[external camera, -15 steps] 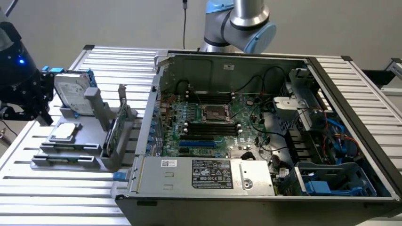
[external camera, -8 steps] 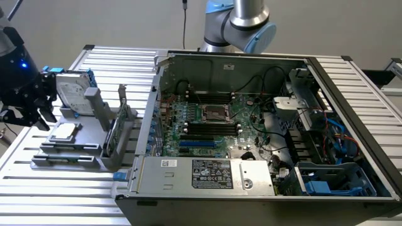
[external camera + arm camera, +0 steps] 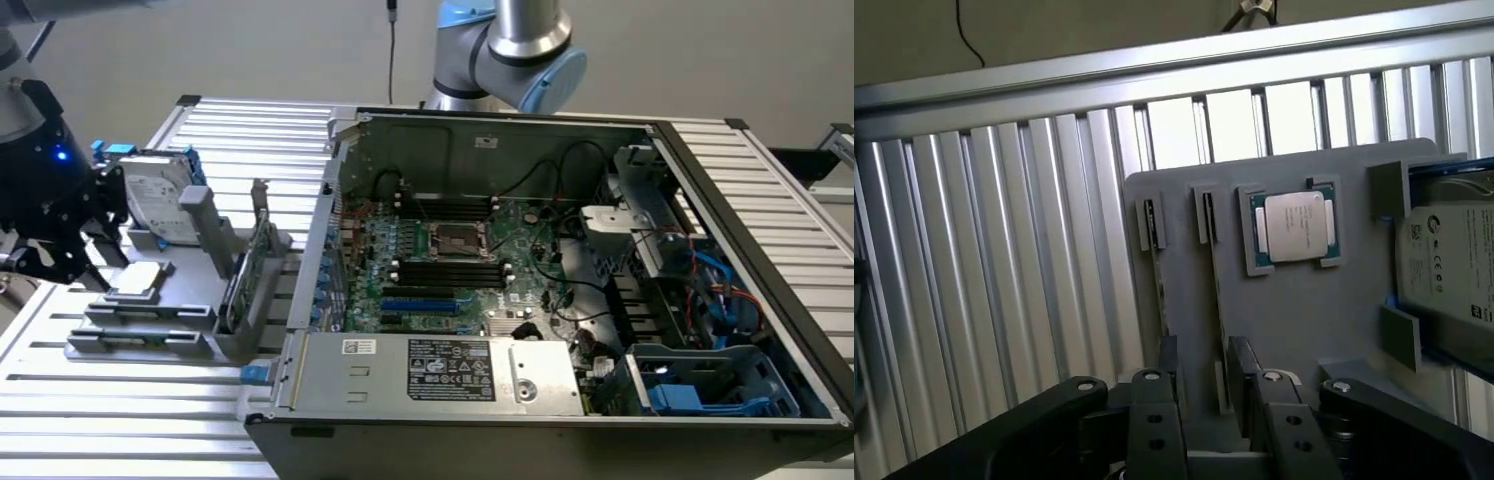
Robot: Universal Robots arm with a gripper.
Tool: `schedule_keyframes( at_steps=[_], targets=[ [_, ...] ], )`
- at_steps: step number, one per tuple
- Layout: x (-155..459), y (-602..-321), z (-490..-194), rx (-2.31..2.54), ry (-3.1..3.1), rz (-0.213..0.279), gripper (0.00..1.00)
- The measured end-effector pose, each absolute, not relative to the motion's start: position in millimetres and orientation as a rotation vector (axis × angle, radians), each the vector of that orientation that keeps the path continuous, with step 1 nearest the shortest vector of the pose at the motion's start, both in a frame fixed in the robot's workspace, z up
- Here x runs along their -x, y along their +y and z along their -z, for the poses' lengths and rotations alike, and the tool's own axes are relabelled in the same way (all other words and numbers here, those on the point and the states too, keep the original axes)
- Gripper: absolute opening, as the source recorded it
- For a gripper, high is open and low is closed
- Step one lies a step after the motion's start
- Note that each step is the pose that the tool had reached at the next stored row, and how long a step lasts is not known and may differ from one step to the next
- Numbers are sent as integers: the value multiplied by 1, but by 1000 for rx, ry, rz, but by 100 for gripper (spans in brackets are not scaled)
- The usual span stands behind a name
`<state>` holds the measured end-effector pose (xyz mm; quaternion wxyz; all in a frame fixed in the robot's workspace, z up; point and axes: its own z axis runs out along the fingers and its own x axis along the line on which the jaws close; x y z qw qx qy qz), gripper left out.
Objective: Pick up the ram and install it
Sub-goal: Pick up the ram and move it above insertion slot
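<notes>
**Spread fingers hover above memory stick in its holder**

The gripper [image 3: 1206, 365], its black fingers [image 3: 1154, 420] spread apart and holding nothing, hangs low over a grey holder [image 3: 1304, 320]. The two fingers are higher than the thin edge of the ram [image 3: 1214, 300], which sits on edge in one of the holder's two narrow slots. They do not touch it. By appearances the pick-up is in hand and the stick is not yet lifted. A sound grip would call for the fingers centred on the stick and closed squarely on its flat faces, since so thin a board could tilt or bind in the slot. Beyond the slots a processor chip [image 3: 1294, 227] lies in its own recess, with a hard drive [image 3: 1454, 260] just beside it. The holder rests on a ribbed metal table [image 3: 1004, 300], with a plain wall [image 3: 1054, 40] behind. In the exterior view the open computer case [image 3: 494, 150] stands on the exterior view's right of the holder, its motherboard [image 3: 454, 260] facing up.
</notes>
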<state>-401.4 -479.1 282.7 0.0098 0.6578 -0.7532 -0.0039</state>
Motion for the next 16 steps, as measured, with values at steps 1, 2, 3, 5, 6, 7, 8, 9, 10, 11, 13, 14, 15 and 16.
schedule_keyframes(
  at_steps=[1, 2, 3, 5, 6, 7, 8, 9, 10, 11, 13, 14, 15, 16],
  targets=[
    [401, -480, -281, -2061, -2345, 12, 38],
    [401, -480, -279, -2068, -2338, 12, 38],
    [401, -481, -277, -2075, -2332, 12, 45],
    [401, -482, -274, -2088, -2319, 13, 45],
    [401, -483, -272, -2094, -2313, 13, 45],
    [401, -484, -270, -2101, -2307, 13, 45],
    [401, -484, -268, -2108, -2300, 13, 45],
    [401, -485, -266, -2115, -2294, 13, 45],
    [401, -485, -264, -2121, -2288, 13, 45],
    [401, -486, -263, -2127, -2282, 13, 45],
    [401, -487, -259, -2138, -2272, 13, 45],
    [401, -488, -257, -2142, -2268, 13, 45],
    [401, -488, -255, -2146, -2264, 13, 45],
    [401, -489, -254, -2150, -2260, 13, 45]
  ],
)
